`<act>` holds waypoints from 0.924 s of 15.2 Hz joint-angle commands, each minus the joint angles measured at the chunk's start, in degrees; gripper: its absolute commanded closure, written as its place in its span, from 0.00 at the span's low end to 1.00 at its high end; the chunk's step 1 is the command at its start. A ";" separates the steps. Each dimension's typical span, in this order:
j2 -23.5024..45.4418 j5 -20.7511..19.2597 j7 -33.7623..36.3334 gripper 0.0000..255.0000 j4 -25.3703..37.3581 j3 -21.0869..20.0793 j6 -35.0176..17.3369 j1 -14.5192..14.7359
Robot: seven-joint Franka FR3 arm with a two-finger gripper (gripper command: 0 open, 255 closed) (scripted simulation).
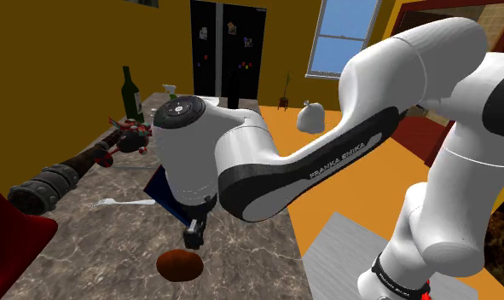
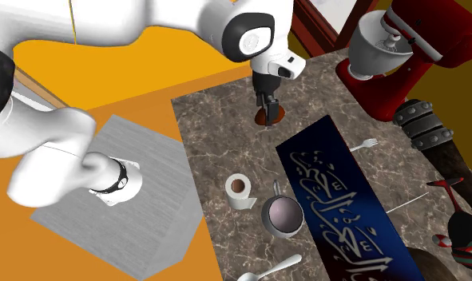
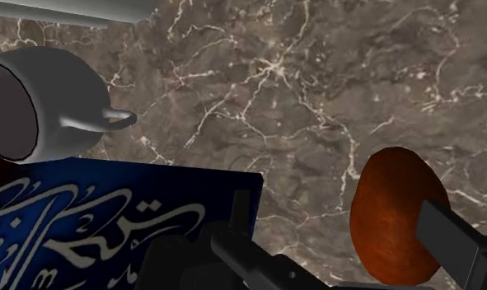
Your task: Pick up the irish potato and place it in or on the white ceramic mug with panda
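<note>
Two-finger black gripper [image 1: 193, 234]: hanging low over the counter, fingers standing apart, clasping nothing.
Reddish-brown oval potato [image 1: 179, 265]: lying on the marbled grey-brown counter [image 1: 113, 247], under the gripper, close by one finger.
Grey handled mug [image 2: 282, 214]: standing upright just beside the dark blue patterned mat [image 2: 338, 199], apart from the potato.

Shoulder low, second high opposite, wrist close: marble countertop [image 1: 105, 247] shared.
</note>
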State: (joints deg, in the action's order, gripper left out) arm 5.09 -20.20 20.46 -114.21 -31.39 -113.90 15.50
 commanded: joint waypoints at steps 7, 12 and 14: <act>14.18 -10.22 5.93 0.00 7.92 -1.47 1.41 7.08; 15.58 -11.74 6.84 0.00 6.03 -0.62 -1.61 6.76; 16.08 -12.27 7.15 0.00 5.51 -0.34 -2.53 6.67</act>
State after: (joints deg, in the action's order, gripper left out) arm 20.86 -32.14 27.45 -108.40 -31.91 -115.85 22.24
